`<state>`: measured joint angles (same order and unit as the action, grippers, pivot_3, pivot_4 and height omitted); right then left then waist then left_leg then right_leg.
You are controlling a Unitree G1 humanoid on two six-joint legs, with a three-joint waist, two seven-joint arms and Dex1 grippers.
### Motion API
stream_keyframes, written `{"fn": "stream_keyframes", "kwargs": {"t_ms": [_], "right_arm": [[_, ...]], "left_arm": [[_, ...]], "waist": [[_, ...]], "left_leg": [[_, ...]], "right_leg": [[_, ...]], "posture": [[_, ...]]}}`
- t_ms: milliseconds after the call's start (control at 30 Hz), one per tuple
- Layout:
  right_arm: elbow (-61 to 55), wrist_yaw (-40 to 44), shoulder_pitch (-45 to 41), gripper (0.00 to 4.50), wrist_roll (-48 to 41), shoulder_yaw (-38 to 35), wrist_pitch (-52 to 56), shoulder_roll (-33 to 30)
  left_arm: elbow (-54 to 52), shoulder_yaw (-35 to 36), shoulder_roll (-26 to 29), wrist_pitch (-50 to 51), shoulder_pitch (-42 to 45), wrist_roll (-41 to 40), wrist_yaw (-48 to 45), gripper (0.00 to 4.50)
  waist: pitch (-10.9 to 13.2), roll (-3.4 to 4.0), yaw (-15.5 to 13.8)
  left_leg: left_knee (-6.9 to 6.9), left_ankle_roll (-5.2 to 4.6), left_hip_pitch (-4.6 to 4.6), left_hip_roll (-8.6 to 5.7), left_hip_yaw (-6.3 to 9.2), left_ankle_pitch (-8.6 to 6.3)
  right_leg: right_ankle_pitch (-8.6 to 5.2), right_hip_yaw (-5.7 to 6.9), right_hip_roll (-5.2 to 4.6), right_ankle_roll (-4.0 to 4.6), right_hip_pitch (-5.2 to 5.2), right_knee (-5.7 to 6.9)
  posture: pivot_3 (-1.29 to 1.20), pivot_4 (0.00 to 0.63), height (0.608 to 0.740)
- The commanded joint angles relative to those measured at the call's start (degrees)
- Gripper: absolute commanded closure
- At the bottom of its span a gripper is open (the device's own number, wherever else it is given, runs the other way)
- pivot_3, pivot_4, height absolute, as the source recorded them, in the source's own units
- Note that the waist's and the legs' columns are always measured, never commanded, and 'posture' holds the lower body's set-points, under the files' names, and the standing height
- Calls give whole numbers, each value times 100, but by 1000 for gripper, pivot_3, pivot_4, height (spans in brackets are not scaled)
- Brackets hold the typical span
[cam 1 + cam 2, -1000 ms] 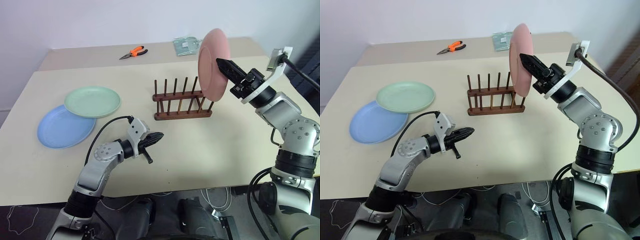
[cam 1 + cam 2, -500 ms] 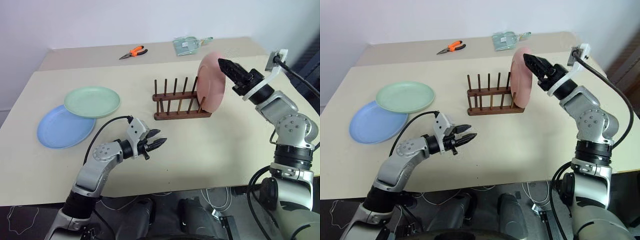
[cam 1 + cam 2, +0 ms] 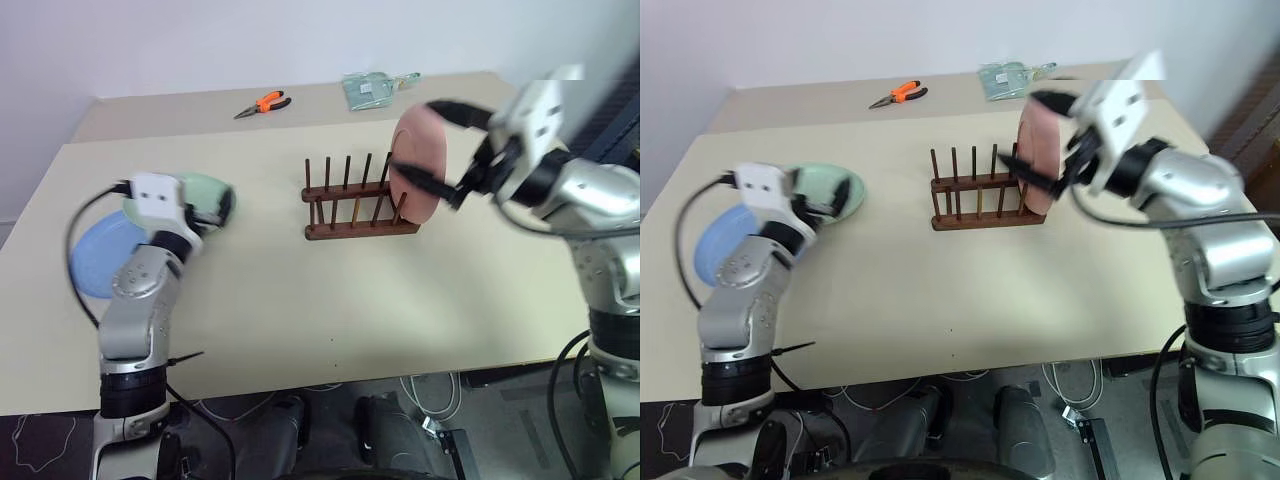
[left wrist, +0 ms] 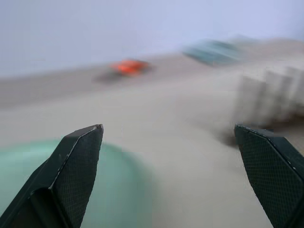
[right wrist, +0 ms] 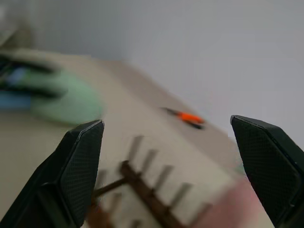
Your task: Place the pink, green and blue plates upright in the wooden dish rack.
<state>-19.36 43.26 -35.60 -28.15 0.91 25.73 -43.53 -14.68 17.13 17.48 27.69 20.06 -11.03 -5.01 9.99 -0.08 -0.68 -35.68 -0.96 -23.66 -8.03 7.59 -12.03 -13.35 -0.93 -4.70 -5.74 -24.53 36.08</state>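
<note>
At the table's left, the left gripper (image 4: pixel 171 180) hung spread wide over the green plate (image 3: pixel 212 190), which overlapped the blue plate (image 3: pixel 85 262); a clean pickup called for one finger under the rim. In the wooden dish rack (image 3: pixel 358 200), the pink plate (image 3: pixel 415 160) stood upright at the right end, the right gripper (image 5: pixel 173 175) gaping empty beside it.

Pink plate (image 3: pixel 418 162): salmon, round, standing upright on edge in the end slot of the wooden dish rack (image 3: pixel 357 205), at the rack's right end. Rack: dark brown, 2 base bars with thin upright pegs, other slots empty. Green plate (image 3: pixel 835 190): pale mint, lying flat on the table, well left of the rack, overlapping the light blue plate (image 3: pixel 92 262), also flat.
</note>
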Motion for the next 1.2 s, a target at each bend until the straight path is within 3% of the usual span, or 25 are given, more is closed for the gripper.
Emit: {"fn": "stream_keyframes", "kwargs": {"t_ms": [33, 167, 367, 467, 567, 800, 967, 1200], "right_arm": [[-333, 97, 107, 78, 256, 456, -138, 275], [-286, 171, 292, 78, 531, 870, -311, 635], [-263, 245, 475, 78, 749, 1018, -357, 874], [-315, 192, 569, 78, 787, 983, -303, 948], [-384, 146, 678, 0, 873, 980, -305, 968], [-460, 31, 783, 0, 994, 899, -297, 995], [-415, -11, 548, 0, 1182, 902, -344, 950], [308, -308, -248, 0, 2851, 1690, -1507, 1115]], "left_arm": [[-147, 598, -3, 539, 291, 340, 1044, 0], [-269, 1355, -393, 1689, 572, -137, 1681, 0], [-159, 2308, -918, 3062, 975, -1363, 1728, 0], [182, 2584, -984, 3260, 1192, -1810, 1620, 0], [547, 2705, -945, 3275, 1387, -2083, 1577, 851], [1075, 2796, -846, 3138, 1618, -2441, 1643, 4450], [397, 1965, -603, 2715, 1601, -2491, 969, 4450], [-569, 1038, -627, 2926, 2191, -2999, 747, 4450]], "waist": [[6, -24, -25], [8, -27, -107], [12, -49, -168], [11, -52, -157], [11, -52, -145], [11, -53, -150], [17, -62, -148], [17, -63, -145]], "left_leg": [[-1, 0, -1, -1, 0, 0], [-13, 11, -4, -12, 1, -6], [-36, 15, -12, -12, 6, -9], [-38, 15, -12, -12, 6, -9], [-35, 20, -11, -11, 5, -9], [-36, 23, -11, -11, 5, -9], [-36, 24, -12, -11, 5, -8], [-37, 48, -15, -11, 3, 6]], "right_leg": [[0, 0, 0, -1, 0, -1], [14, 2, -3, -22, 4, -2], [16, 9, 1, -26, 7, 2], [17, 12, 2, -27, 8, 2], [17, 11, 2, -27, 4, 5], [18, 7, 3, -26, 3, 5], [18, 5, 3, -25, 3, 5], [21, 5, 3, -22, 1, 5]], "posture": [[0, 150, 729], [0, 150, 729], [0, 150, 729], [0, 150, 729], [0, 150, 729], [0, 150, 729], [0, 150, 729], [0, 150, 729]]}}
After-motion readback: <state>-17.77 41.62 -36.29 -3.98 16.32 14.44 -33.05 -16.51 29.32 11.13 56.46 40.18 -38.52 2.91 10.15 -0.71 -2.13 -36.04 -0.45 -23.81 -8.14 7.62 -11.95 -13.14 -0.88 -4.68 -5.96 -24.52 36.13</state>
